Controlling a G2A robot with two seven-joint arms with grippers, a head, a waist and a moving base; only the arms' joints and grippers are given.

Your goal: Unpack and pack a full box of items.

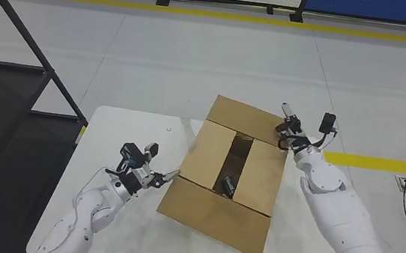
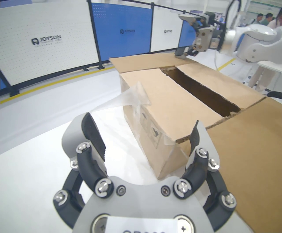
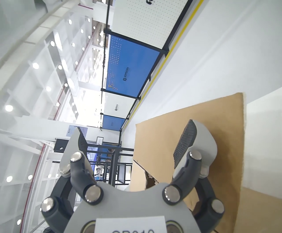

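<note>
The brown cardboard box [image 1: 211,154], flaps slightly parted, sits on the white table [image 1: 112,131]. The left gripper [image 1: 162,167], wide open and empty, is at its 8 o'clock; the right gripper [image 1: 306,118], likewise open and empty, at 1 o'clock.

The box [image 1: 231,179] sat on the counter [image 1: 112,131], directly ahead of the left pincer [image 2: 142,121], with its nearest corner just beyond the fingertips. A loose strip of tape [image 2: 132,97] stood off the box's left side, farther back than that corner. Past it, two top flaps lay with a gap between them, and a small item [image 1: 228,184] lay inside below the gap. The right pincer [image 1: 287,112] hung over the outward-folded flap [image 3: 198,114] on the box's opposite side.
</note>
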